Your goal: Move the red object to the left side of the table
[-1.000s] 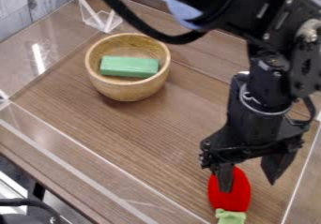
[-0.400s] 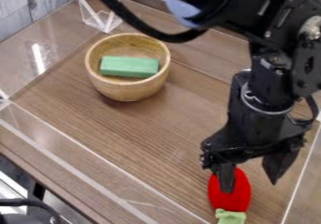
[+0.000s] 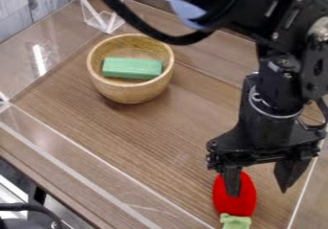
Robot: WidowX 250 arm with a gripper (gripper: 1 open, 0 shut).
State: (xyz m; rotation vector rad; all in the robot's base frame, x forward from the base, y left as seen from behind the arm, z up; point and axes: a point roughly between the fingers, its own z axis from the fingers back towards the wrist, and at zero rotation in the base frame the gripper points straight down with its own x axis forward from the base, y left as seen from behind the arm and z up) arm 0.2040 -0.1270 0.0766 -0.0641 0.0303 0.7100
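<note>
A black robot arm (image 3: 275, 41) built from chunky, rounded, matte segments with glossy highlights. A thick black cable (image 3: 153, 22) loops beside its upper links. The cylindrical wrist section bears a small pale ring-shaped marking on its side. Below it, the end effector (image 3: 256, 175) is a black, angular bracket ending in slim dark fingers (image 3: 287, 171) with squared edges.
</note>
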